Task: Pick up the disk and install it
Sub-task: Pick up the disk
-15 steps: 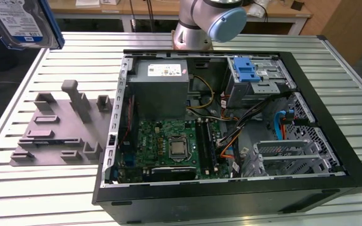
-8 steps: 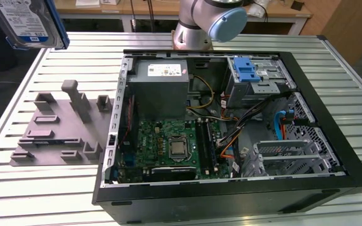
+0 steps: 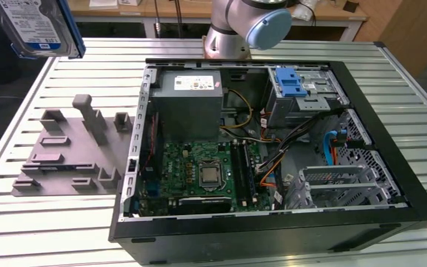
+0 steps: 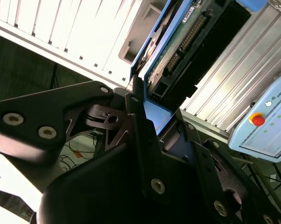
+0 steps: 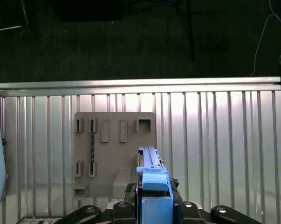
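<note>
The disk (image 3: 39, 28), silver with a blue-and-white label and a blue carrier frame, hangs high in the air at the exterior view's upper left, above the table's far corner. In the second wrist view my gripper (image 4: 154, 112) is shut on the disk (image 4: 177, 42), its black fingers (image 4: 138, 116) clamping the blue frame's end. The first wrist view shows the disk (image 5: 152, 177) edge-on, standing out of the gripper (image 5: 154, 207), with the grey fixture board (image 5: 114, 154) far below it.
An open computer case (image 3: 391, 139) lies on the slatted metal table (image 3: 20, 222), with a drive cage and blue latch (image 3: 291, 83) at its far right. The grey fixture board (image 3: 73, 150) lies beside the case. The arm's base (image 3: 232, 33) stands behind. A pendant (image 4: 266, 121) rests on the table.
</note>
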Robot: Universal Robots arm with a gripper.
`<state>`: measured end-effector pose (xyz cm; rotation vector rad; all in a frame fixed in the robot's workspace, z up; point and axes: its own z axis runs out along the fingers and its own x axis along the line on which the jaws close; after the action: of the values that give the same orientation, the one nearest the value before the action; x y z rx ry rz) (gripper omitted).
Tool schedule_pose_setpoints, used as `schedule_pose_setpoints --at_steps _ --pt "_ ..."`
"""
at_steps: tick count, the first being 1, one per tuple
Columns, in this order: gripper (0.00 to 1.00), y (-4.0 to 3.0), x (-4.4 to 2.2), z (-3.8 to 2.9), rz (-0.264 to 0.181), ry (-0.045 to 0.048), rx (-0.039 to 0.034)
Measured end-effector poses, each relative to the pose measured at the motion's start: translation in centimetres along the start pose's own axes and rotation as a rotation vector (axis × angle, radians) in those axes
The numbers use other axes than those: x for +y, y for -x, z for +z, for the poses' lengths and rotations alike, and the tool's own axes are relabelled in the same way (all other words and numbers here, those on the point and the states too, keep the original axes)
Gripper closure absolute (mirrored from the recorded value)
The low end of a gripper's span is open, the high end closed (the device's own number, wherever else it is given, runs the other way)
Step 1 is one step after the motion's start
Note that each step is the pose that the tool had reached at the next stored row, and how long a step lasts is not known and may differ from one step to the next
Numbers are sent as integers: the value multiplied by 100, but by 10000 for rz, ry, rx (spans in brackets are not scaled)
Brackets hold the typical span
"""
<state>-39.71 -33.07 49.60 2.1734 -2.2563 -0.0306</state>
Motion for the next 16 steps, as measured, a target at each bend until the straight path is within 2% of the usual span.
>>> schedule_pose_setpoints --at_steps 16 --pt "64 2 -72 0 -1 0 1"
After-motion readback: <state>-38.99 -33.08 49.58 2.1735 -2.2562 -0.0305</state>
